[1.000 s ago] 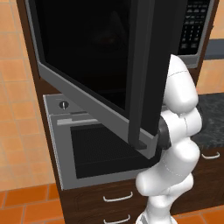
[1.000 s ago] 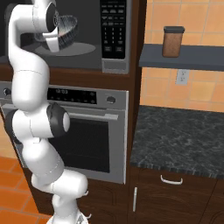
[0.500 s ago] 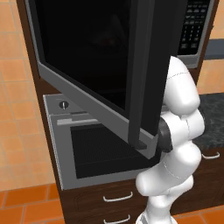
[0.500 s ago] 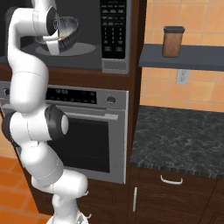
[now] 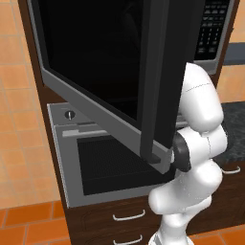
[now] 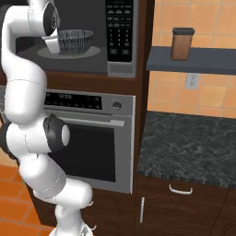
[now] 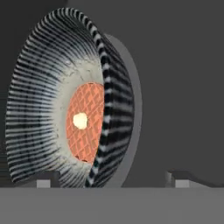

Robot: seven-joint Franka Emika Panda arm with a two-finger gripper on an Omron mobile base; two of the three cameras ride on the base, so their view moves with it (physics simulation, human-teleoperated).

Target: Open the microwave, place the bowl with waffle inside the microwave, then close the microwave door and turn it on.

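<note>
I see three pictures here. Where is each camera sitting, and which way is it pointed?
Left base view: behind the arm on its left, facing the open microwave door and the oven; the white arm rises at lower right.
Right base view: behind the arm on its right, facing the microwave, the bowl inside, and the counter; the arm rises at left.
Hand view: on the hand, looking along the jaws at the bowl; both fingertips show, spread wide, not touching it.
Shared: both base views show the oven and keypad.
</note>
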